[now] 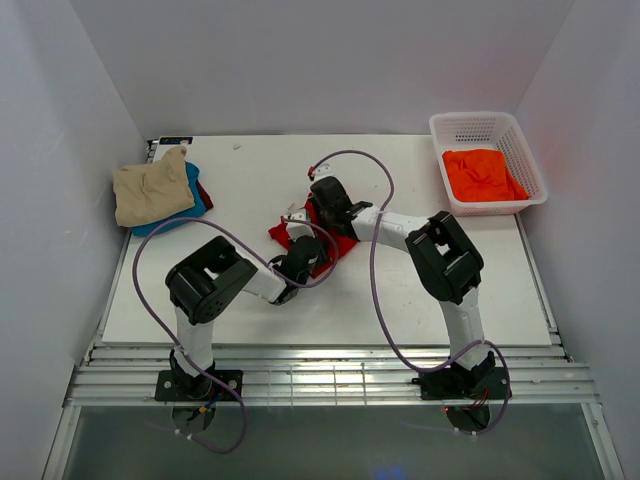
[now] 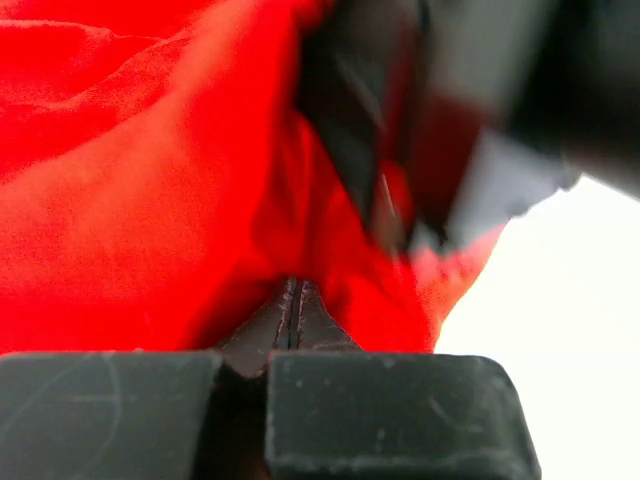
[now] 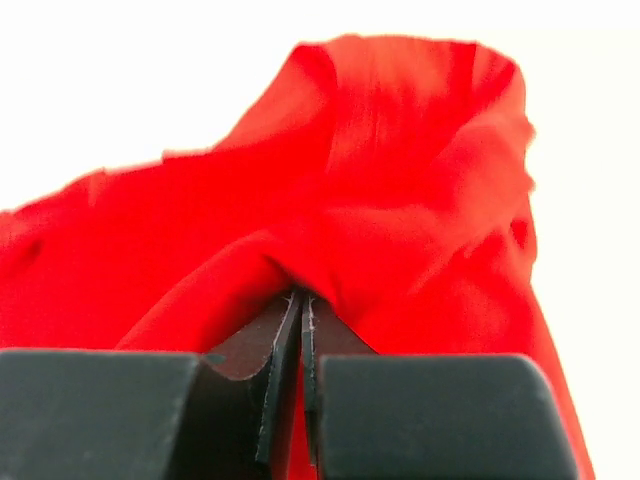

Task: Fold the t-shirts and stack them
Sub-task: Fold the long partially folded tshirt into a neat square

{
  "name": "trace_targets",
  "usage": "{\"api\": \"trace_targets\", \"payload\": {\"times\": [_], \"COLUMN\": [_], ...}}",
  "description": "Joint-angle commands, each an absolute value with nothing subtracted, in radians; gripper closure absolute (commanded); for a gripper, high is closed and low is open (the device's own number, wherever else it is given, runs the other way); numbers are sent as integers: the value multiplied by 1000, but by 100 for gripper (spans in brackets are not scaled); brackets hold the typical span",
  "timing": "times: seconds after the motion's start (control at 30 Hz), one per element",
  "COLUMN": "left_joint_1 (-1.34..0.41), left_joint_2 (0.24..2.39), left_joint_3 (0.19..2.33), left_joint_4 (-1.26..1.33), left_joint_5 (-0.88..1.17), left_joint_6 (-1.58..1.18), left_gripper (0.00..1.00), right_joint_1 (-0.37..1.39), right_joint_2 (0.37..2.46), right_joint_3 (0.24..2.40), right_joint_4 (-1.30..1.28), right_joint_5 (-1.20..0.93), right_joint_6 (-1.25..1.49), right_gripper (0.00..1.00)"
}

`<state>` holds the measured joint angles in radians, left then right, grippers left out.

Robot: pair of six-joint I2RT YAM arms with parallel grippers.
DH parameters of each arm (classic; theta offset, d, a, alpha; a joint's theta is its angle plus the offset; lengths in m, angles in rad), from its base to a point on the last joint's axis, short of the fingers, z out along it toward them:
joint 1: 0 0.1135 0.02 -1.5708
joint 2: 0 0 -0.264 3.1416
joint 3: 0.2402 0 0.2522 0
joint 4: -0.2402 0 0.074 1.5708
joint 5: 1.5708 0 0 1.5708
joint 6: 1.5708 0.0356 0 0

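The bright red t-shirt lies bunched at the middle of the table between both grippers. My left gripper is shut on a fold of it, its jaws pressed together. My right gripper is shut on another fold, jaws closed with cloth between them. The right gripper shows blurred in the left wrist view. An orange t-shirt lies in the basket. A tan t-shirt tops a pile over a teal blue one and a dark red one.
The white lattice basket stands at the back right of the white table. The shirt pile is at the back left. White walls enclose the table on three sides. Purple cables loop over both arms.
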<state>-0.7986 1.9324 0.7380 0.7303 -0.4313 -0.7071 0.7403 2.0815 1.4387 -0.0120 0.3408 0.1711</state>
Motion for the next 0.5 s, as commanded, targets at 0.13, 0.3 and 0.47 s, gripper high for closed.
{"api": "trace_targets", "payload": {"times": [0.13, 0.3, 0.47], "left_joint_1": [-831, -839, -873], "left_joint_2": [1971, 1959, 1901], "left_joint_3": [661, 637, 566], "left_joint_4": [558, 564, 563], "left_joint_5": [-371, -367, -370], "left_joint_6": [-732, -738, -759], "left_gripper": [100, 100, 100], "right_joint_1": [709, 703, 681], "right_joint_2": [2183, 2229, 2191], "right_joint_3": [1632, 1677, 1647], "right_joint_4": [-31, -20, 43], "right_joint_5": [328, 317, 334], "right_joint_6": [143, 164, 179], "right_gripper": [92, 92, 92]}}
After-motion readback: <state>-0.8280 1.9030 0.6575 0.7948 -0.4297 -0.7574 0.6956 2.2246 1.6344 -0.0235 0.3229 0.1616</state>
